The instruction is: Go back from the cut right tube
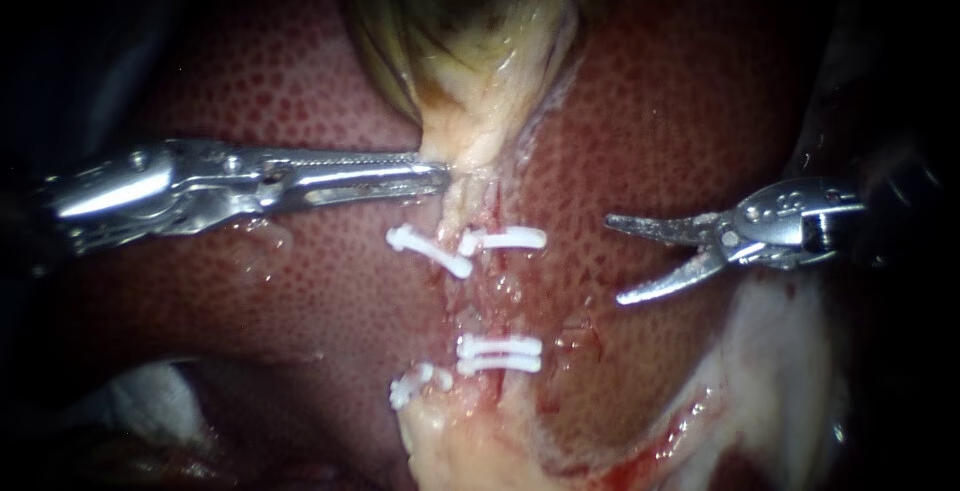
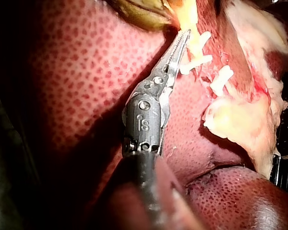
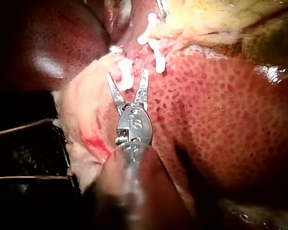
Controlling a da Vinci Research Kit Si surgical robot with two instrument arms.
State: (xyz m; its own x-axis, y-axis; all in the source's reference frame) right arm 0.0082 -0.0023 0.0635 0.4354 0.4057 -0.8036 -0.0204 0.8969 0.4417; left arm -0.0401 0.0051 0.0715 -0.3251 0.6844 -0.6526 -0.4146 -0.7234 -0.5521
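My left instrument (image 1: 435, 177) reaches in along the liver (image 1: 300, 81), its jaws shut on the pale neck of the gallbladder (image 1: 470, 51); the left wrist view shows the same hold (image 2: 184, 37). Below that hold, white clips sit in two groups: an upper pair (image 1: 505, 239), and a lower pair (image 1: 498, 353) with more clips to its left. Between the pairs lies a raw, reddish stretch of the right tube (image 1: 497, 296). My right instrument (image 1: 614, 260) hangs over the liver, right of the clips and touching nothing, its jaws open. In the right wrist view its open jaws (image 3: 127, 74) point at the clips (image 3: 126, 72).
Pale fatty tissue (image 1: 470, 441) lies below the lower clips, with more whitish, blood-streaked tissue (image 1: 780, 351) at the lower right. A piece of white gauze (image 1: 140, 391) shows at the lower left. The liver (image 1: 680, 101) surrounds the clipped strip on both sides.
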